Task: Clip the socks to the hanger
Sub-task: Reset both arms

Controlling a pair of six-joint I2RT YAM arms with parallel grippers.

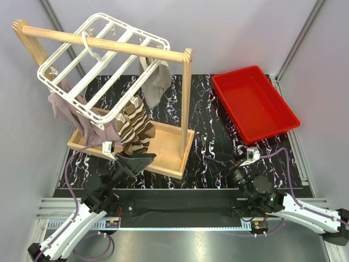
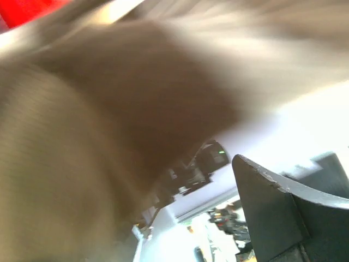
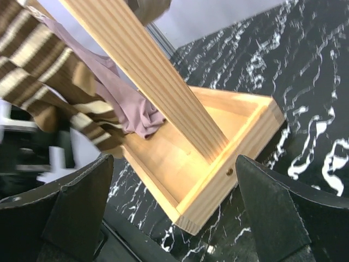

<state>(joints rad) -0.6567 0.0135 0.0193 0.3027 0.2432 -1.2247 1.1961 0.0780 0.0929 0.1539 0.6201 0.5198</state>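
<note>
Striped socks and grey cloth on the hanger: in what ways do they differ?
The socks carry brown and cream stripes; the grey cloth is plain. The socks hang at the near edge of the hanger; the grey cloth hangs at its right corner, beside the post. Both hang limp under the hanger.

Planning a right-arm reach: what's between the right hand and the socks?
The stand's upright and base, with socks beyond; right wrist view shows both ahead of the right hand.
</note>
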